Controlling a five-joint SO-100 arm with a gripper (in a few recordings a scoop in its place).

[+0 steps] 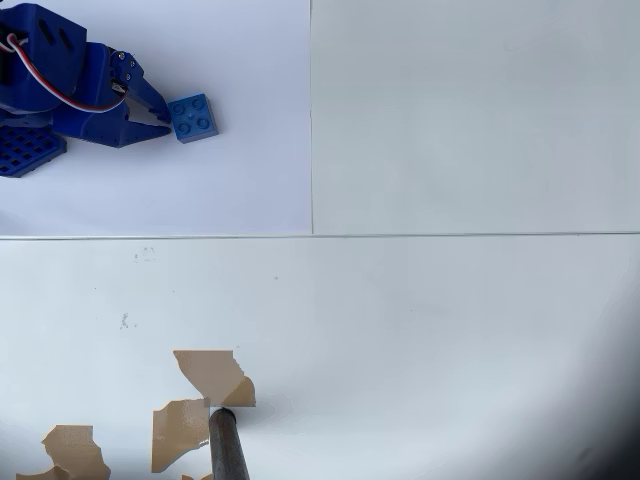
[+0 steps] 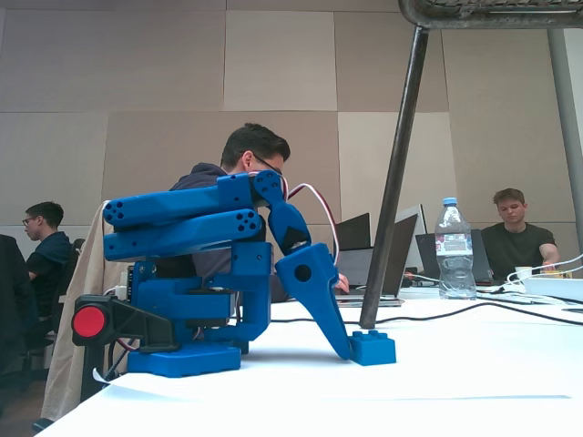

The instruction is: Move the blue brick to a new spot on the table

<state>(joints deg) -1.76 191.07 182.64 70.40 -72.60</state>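
Table [image 1: 450, 330], white with torn tape patches [image 1: 212, 376]; claw [image 1: 160, 120] touches blue brick [image 1: 194, 117], grip unclear.

Bright, even light and faint shadows; the overhead view darkens at its lower right corner, both views sharp.

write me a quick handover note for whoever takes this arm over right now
Gripper: down at the table, fingertips at the left side of the blue brick in the overhead view; whether the jaws are open or shut cannot be told.
Brick: flat on the whiter sheet, studs up, near the arm's base.
Done: the approach, going by the fingertips at the brick.
Left: grip, lift, set it down on another spot.
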